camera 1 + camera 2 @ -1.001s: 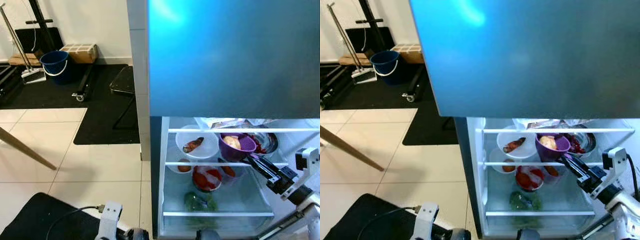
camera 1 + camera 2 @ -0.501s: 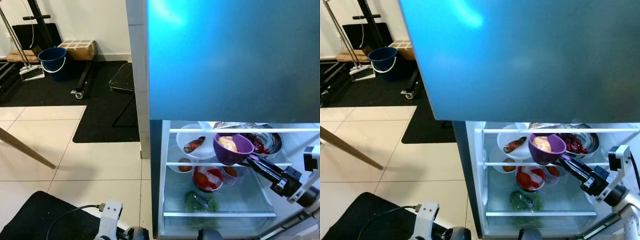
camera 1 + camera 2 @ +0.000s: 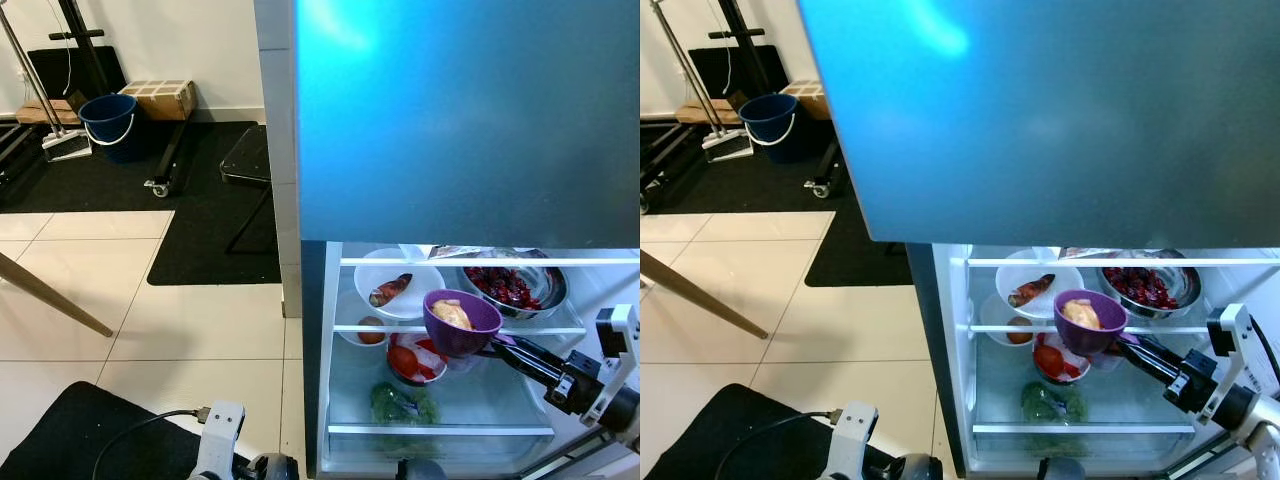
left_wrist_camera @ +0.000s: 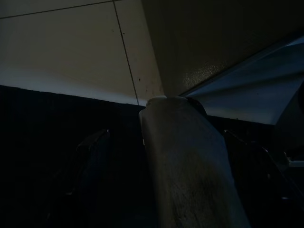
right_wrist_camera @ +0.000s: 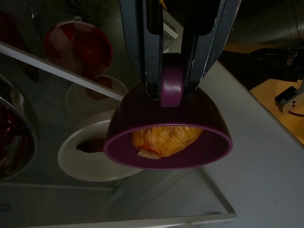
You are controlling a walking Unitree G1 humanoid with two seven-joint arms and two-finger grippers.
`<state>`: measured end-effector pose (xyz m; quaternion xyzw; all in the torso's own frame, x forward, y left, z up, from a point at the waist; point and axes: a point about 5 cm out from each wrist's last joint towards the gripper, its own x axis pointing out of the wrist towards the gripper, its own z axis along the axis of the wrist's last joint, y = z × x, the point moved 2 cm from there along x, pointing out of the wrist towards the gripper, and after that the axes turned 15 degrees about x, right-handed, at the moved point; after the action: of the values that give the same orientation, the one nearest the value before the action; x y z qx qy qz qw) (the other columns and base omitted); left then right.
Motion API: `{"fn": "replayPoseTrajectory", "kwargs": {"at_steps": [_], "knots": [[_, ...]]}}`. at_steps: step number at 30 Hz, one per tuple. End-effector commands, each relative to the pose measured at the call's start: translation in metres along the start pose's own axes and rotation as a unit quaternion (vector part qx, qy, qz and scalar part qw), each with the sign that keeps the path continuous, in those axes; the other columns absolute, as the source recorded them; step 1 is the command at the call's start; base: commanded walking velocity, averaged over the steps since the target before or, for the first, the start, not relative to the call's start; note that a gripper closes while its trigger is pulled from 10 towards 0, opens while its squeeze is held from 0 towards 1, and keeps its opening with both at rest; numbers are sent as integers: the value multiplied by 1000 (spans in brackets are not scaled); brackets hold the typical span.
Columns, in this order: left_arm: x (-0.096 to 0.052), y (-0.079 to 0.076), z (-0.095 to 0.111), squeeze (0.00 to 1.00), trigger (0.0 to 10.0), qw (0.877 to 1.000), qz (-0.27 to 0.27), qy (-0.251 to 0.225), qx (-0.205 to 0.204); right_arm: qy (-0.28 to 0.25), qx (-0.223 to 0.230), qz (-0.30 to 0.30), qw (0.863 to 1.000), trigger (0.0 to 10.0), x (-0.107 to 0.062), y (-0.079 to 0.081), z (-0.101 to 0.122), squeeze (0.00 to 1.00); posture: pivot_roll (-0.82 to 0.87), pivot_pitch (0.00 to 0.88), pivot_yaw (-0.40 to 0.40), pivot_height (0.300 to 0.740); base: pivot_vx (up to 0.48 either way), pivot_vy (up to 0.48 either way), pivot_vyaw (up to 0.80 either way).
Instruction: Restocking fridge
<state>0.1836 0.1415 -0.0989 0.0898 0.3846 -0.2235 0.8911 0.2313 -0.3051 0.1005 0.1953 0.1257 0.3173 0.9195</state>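
Observation:
A purple bowl with a yellow-orange piece of food in it hangs in front of the open fridge's middle glass shelf. My right gripper is shut on the bowl's handle, reaching in from the right. In the right wrist view the two fingers clamp the purple bowl at its handle, and the bowl stays level. My left arm hangs low at the bottom edge, and its wrist view is very dark.
On the upper shelf stand a white plate with a brown piece and a metal bowl of red food. Below are a wrapped bowl of red food, a small dish and greens. A closed blue door is above.
The purple bowl has come off the upper shelf beside the metal bowl and moved down and outward in my right gripper. The camera shifted slightly.

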Motion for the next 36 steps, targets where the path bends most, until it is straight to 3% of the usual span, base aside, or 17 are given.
{"fn": "replayPoseTrajectory", "kwargs": {"at_steps": [1, 13, 20, 29, 36], "knots": [[-7, -16, -28, 0, 10000, 998, -28, 51, -17, -21, -6, 8, 1000, 10000, -3, 3, 7, 0, -19, 0, -6, 582, 0, 0, 0], [-8, -15, -30, 0, 10000, 998, -29, 54, -14, -59, -14, 66, 996, 10000, -2, 22, 24, 0, -16, 0, 0, 582, 0, 0, 0], [-9, -11, -31, 0, 10000, 998, -27, 55, -10, -73, -50, 99, 991, 10000, 2, 37, 43, 0, -13, 0, 12, 582, 0, 0, 0], [-9, -13, -31, 0, 10000, 998, -27, 55, -13, -76, -76, 90, 990, 10000, 16, 42, 49, 0, -10, 0, 6, 582, 0, 0, 0], [-9, -14, -31, 0, 10000, 998, -28, 55, -15, -55, -84, 70, 993, 10000, 24, 39, 39, 0, -9, 0, 2, 565, 0, 0, 0]]}}
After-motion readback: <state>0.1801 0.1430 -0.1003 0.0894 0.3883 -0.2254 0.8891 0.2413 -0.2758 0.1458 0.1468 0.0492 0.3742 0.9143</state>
